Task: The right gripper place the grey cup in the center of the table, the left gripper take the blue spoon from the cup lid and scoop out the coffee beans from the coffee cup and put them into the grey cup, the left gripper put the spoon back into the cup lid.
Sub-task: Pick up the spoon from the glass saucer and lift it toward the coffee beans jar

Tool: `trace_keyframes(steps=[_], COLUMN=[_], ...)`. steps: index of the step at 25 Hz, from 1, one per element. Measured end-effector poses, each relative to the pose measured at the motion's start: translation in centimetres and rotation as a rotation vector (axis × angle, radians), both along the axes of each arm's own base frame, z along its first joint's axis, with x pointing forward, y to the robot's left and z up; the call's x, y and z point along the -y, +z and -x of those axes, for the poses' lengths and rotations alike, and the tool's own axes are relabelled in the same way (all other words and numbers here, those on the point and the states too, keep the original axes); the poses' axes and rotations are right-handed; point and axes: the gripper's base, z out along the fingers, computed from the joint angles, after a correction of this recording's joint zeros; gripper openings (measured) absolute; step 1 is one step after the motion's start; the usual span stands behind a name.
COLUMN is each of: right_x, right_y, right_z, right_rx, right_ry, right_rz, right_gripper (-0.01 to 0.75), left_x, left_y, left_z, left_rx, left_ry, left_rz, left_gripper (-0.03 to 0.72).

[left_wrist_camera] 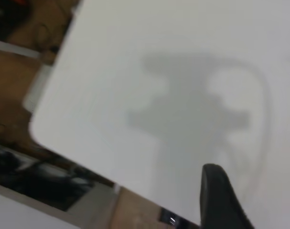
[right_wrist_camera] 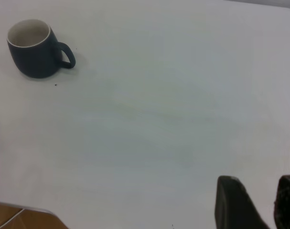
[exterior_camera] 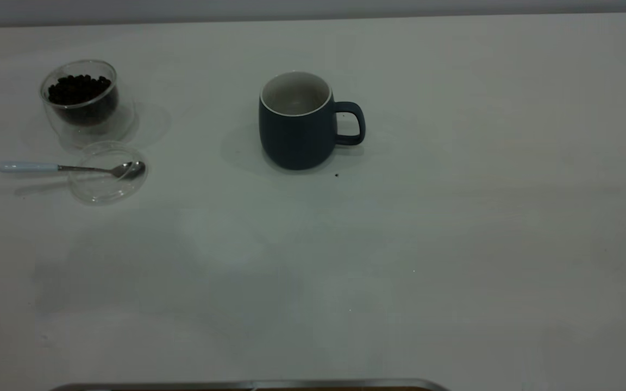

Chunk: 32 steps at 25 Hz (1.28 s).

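The grey cup (exterior_camera: 295,130) stands upright near the middle of the table (exterior_camera: 454,228), handle to the right, and nothing shows inside it. It also shows far off as the grey cup (right_wrist_camera: 34,52) in the right wrist view. At the far left the coffee cup (exterior_camera: 82,100) holds the coffee beans (exterior_camera: 79,89). Just in front of it the blue spoon (exterior_camera: 68,168) lies with its bowl in the cup lid (exterior_camera: 107,182). Neither arm appears in the exterior view. My left gripper (left_wrist_camera: 253,180) hangs open over bare table near a corner. My right gripper (right_wrist_camera: 258,185) is partly closed, well away from the cup.
A tiny dark speck (exterior_camera: 336,175) lies just in front of the grey cup. A metal strip (exterior_camera: 248,385) runs along the near edge. The left wrist view shows the table's corner (left_wrist_camera: 37,129), with floor clutter beyond it.
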Motion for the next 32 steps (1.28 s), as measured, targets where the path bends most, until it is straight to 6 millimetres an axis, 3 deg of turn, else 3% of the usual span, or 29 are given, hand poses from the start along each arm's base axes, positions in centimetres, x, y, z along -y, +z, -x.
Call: trace_keyframes(steps=[8,16,21,23,28,32], right_x=[0.0,0.0,0.0,0.0,0.0,0.0], right_y=[0.0,0.0,0.0,0.0,0.0,0.0], right_z=[0.0,0.0,0.0,0.0,0.0,0.0], right_rx=[0.000,0.000,0.000,0.000,0.000,0.000], right_ry=[0.000,0.000,0.000,0.000,0.000,0.000], right_rz=[0.000,0.000,0.000,0.000,0.000,0.000], right_gripper=[0.242,0.242,0.242,0.242,0.242,0.242], left_x=[-4.3,-5.0,-5.4,-5.5,-6.3,-6.9], left_y=[-3.5,-11.5,-15.2,-15.8,-17.4,-17.8], left_z=[-5.5,-7.5,-7.9,-8.1,-8.6,-9.0], left_rx=[0.033,0.013,-0.009,-0.007,0.012,0.043], left_ry=[-0.104,-0.359,-0.451,-0.450,-0.407,-0.369], left_rz=[0.292,0.544,0.517,0.503,0.428,0.378], left_gripper=[0.434,0.427,0.432,0.465,0.627,0.650])
